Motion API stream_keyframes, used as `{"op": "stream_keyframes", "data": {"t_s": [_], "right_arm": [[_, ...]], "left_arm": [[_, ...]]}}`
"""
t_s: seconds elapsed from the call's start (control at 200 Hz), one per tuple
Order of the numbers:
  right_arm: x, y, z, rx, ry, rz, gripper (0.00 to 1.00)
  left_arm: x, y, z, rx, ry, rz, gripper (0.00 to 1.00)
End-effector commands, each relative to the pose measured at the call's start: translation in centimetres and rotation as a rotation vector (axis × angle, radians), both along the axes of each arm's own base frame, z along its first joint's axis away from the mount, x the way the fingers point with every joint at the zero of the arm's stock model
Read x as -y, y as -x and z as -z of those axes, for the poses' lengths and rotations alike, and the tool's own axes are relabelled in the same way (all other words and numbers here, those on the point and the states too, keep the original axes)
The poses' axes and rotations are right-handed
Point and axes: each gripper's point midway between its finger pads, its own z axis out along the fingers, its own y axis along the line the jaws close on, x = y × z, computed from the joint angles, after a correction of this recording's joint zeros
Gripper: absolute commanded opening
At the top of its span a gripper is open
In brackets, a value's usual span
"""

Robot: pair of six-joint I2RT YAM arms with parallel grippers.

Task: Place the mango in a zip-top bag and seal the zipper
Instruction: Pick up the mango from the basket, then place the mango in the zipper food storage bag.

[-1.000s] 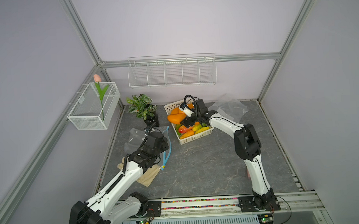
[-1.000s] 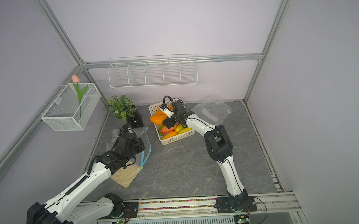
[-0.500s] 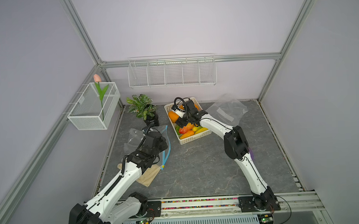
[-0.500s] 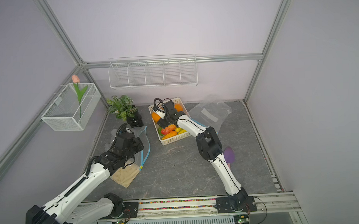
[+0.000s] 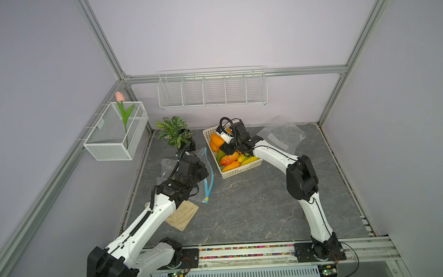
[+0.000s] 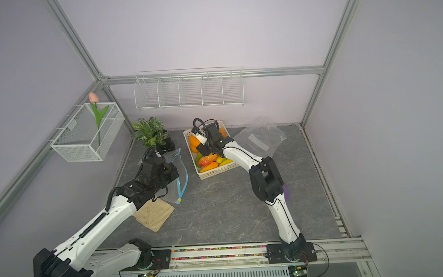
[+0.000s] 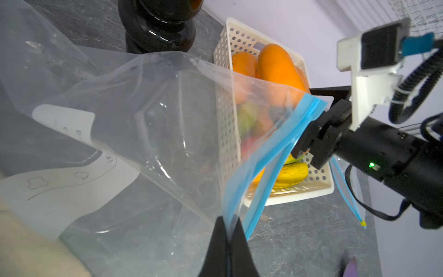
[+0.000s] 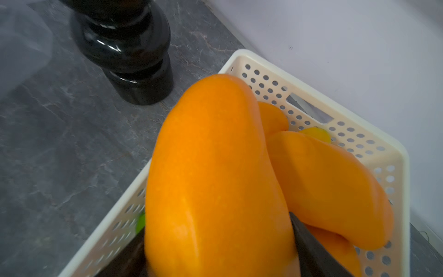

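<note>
Mango (image 5: 216, 140) sits at the far end of the basket (image 5: 238, 170) in both top views. Left wrist: left gripper (image 7: 229, 227) pinches the rim of the zip-top bag (image 7: 143, 134). Right wrist: right gripper (image 8: 215, 251) clamps the mango's 2 flanks (smooth, firm, probably slippery), so a mid-belly hold looks best.

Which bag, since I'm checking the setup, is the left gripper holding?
The blue-zippered zip-top bag beside the basket: the left gripper pinches its zipper edge. The other bags lie loose, ungripped.
</note>
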Motion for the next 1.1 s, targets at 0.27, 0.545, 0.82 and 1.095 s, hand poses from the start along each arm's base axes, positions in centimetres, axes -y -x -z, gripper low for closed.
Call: {"op": "stream_keyframes", "data": {"t_s": [0.27,0.545,0.82,1.095], "right_arm": [[5.5,8.2,-13.1,0.055,-0.43,-0.026,0.51],[5.2,17.4,-12.6,-0.123,-0.536,-0.169,0.49],[5.0,20.0,-8.3,-0.352,-0.417,-0.167,0.49],[4.9,19.9,-5.6,-0.483,-0.289,-0.12,0.52]], "left_arm": [[3.7,-2.8,-5.4,0.074,0.242,0.027,0.0],[6.1,-3.8,-7.9,0.093,0.309,0.111,0.0],[6.9,-3.8,-8.5,0.107,0.336,0.151,0.0],[7.8,-3.1,-8.7,0.119,0.295,0.238,0.0]]}}
